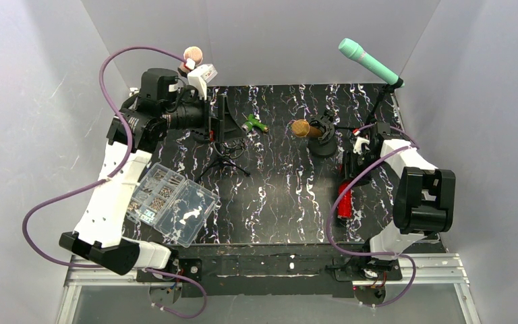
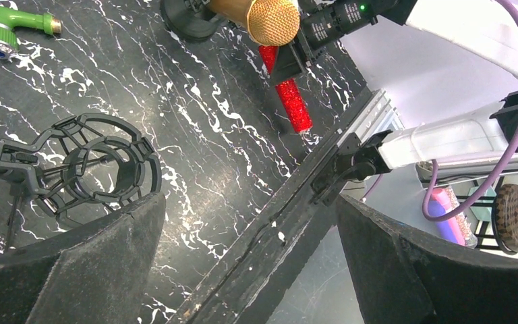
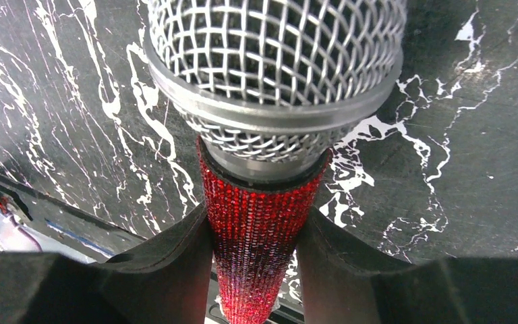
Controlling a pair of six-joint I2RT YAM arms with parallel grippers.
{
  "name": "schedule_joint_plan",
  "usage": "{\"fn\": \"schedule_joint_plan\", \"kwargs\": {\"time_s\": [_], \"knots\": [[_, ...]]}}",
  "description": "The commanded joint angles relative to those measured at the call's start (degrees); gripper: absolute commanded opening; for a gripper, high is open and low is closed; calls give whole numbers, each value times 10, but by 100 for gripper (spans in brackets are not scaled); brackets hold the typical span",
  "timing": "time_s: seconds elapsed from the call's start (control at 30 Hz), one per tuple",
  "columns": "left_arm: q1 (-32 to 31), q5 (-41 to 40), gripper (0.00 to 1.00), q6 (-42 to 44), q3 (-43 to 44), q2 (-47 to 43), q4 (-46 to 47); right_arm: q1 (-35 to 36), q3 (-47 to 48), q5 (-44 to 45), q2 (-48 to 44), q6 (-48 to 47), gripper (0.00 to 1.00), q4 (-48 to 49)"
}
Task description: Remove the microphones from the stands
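Clamped in the right claw [image 3: 256, 251]: a red glitter-coated microphone [image 3: 263, 196] with a silver mesh head. Padded fingers [image 3: 155, 270] pressed against the handle from both sides, just below the head. From above, red handle reaching out of that claw toward the near edge of the black, white-veined bench [image 1: 276, 196]; touching the bench or not, cannot tell.

Just beyond the right claw, a gold-headed microphone [image 1: 301, 128] on a black round-based desk stand [image 1: 324, 143]. Farther beyond, a teal microphone [image 1: 367, 59] high on a thin black pole stand [image 1: 380, 104].

Left claw [image 2: 249, 202] spread wide, gripping nothing. Close by one of its fingers, an empty black ring-shaped shock mount [image 2: 98, 169] on a tripod. Ahead of that claw, past the mount, a green plastic nozzle [image 2: 3, 30] lying on the bench. Behind the left claw, alongside its arm, a clear plastic compartment box [image 1: 172, 202] of small parts.
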Motion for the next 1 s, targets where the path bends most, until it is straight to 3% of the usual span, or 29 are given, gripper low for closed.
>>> {"fn": "schedule_joint_plan", "kwargs": {"time_s": [0.0, 0.33, 0.6, 0.87, 0.97], "knots": [[2, 8, 98, 3, -1, 0, -5, 13, 8, -34, 0, 11, 3, 0], [2, 3, 98, -2, 3, 14, 1, 22, 30, -41, 81, 24, 11, -12], [2, 8, 98, -12, 5, 27, 8, 29, 31, -27, 89, 27, 15, -7], [2, 21, 98, -14, 11, 23, 6, 65, 37, 7, 102, 39, 32, -12], [2, 22, 98, -18, 13, 20, 6, 67, 40, 15, 108, 42, 33, -14]]}}
